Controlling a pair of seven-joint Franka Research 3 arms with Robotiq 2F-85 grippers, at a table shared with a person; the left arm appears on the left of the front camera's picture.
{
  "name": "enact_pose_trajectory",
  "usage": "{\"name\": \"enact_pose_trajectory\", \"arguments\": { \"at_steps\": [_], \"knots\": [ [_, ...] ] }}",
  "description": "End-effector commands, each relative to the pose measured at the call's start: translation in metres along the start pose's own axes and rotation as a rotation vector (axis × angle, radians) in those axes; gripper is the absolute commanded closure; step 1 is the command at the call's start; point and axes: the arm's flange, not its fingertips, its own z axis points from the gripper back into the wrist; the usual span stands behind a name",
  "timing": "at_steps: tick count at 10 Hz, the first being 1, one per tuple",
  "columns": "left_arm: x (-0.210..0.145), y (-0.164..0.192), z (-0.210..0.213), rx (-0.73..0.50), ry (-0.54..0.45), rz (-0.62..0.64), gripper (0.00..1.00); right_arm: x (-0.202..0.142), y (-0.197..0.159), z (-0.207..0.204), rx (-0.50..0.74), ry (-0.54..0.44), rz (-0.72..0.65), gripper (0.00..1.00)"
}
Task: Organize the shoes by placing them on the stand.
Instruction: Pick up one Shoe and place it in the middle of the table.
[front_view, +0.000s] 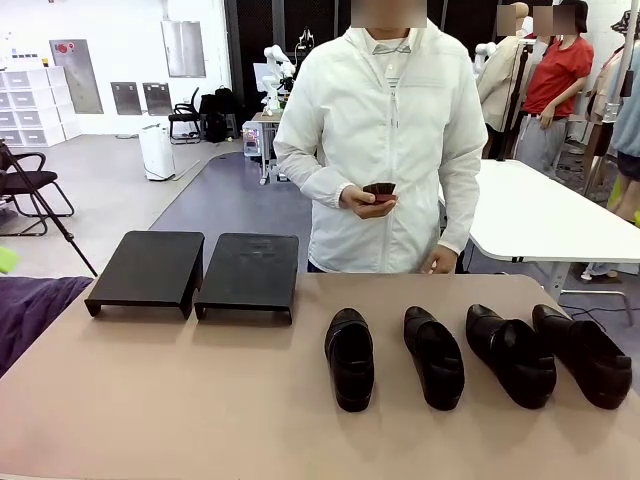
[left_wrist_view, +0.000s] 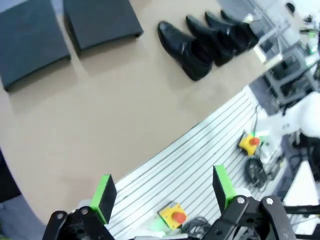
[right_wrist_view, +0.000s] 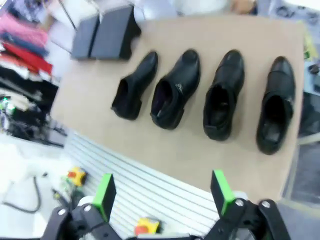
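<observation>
Four shoes (front_view: 349, 358) in row — right of stand (front_view: 248, 268)

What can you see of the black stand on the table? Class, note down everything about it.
The stand is low and matte black. It is made of two rectangular platforms side by side, almost touching, each with a flat top that seems to slope and turned-down edges that serve as short feet. It looks like plastic or painted metal. It rests on the tan table, left of centre near the far edge. Nothing lies on it; the shoes stand apart to its right.
</observation>
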Motion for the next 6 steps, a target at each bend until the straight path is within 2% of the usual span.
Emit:
{"name": "enact_pose_trajectory", "arguments": {
  "at_steps": [1, 2, 6],
  "knots": [
    [-0.038, 0.021, -0.047, 0.024, -0.078, 0.088, 0.0, 0.002, 0.021, -0.008, -0.029, 0.052, 0.084, 0.0],
    [0.0, 0.0, 0.0, 0.0, 0.0, 0.0, 0.0, 0.002, 0.021, -0.008, -0.029, 0.052, 0.084, 0.0],
    [0.0, 0.0, 0.0, 0.0, 0.0, 0.0, 0.0, 0.002, 0.021, -0.008, -0.029, 0.052, 0.084, 0.0]
  ]
}}
